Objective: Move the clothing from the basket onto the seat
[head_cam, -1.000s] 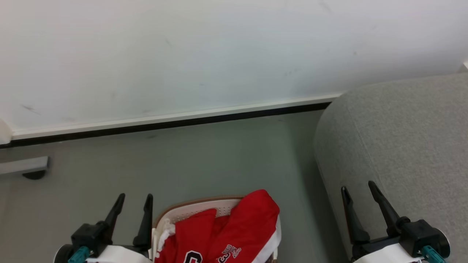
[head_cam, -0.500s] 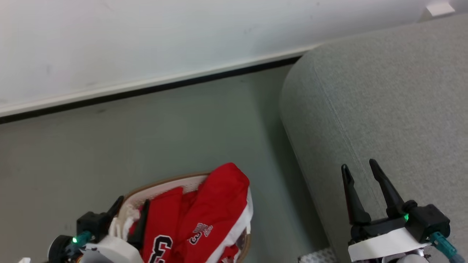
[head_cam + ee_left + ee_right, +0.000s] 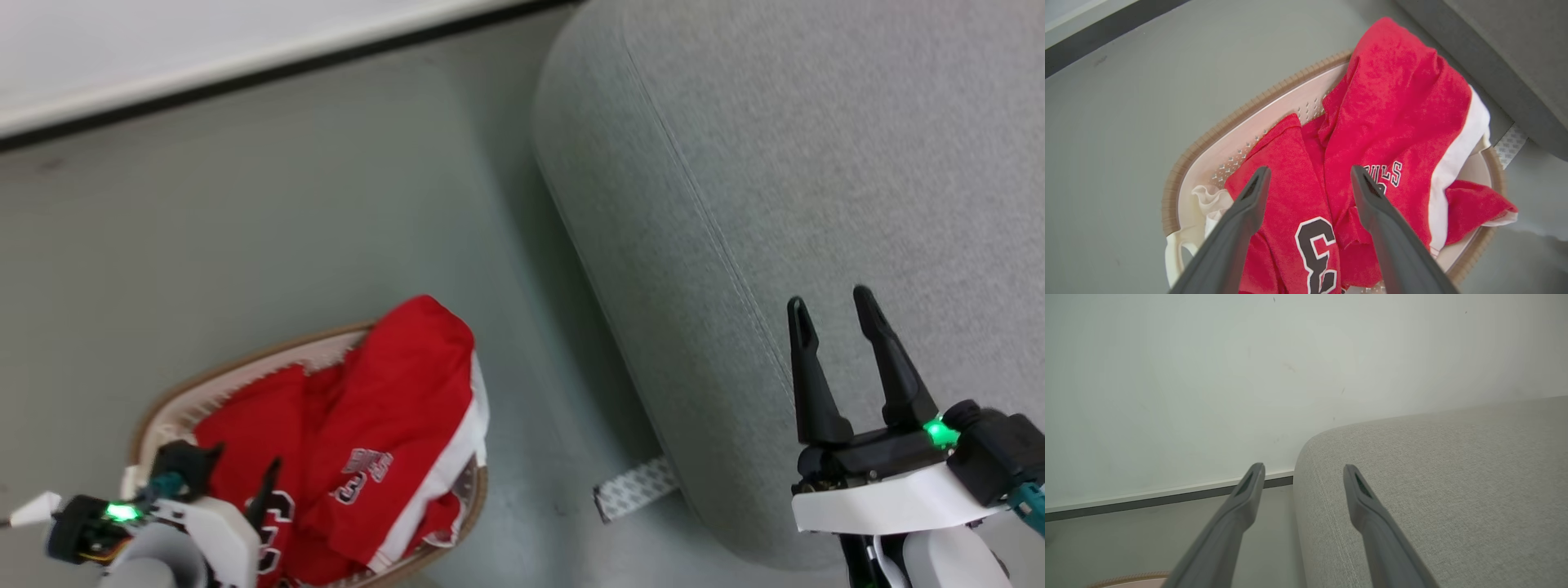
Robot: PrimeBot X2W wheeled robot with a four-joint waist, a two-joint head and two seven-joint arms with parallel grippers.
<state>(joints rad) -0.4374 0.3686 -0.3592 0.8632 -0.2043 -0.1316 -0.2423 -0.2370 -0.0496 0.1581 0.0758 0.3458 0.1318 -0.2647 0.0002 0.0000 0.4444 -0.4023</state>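
Observation:
The clothing (image 3: 392, 384), red with white trim and a black "3", lies heaped in the cream basket (image 3: 237, 367) with a brown rim at the lower left of the head view. My left gripper (image 3: 243, 461) hangs open over the basket's near side. In the left wrist view its fingers straddle the clothing (image 3: 1396, 102) from above without touching it, inside the basket (image 3: 1208, 139). The grey seat (image 3: 775, 147) fills the right side. My right gripper (image 3: 829, 298) stands open and empty over the seat's rounded edge. In the right wrist view the right gripper (image 3: 1302, 467) points along the seat (image 3: 1453, 477) toward the wall.
Grey-green floor (image 3: 286, 204) lies between the basket and the seat. A white wall with a dark baseboard (image 3: 204, 69) runs along the back. A pale patterned strip (image 3: 637, 488) sticks out from under the seat's foot.
The head camera has tilted down and turned, shifting the whole picture. My left gripper has come from beside the basket to over the clothing. Both grippers stay open.

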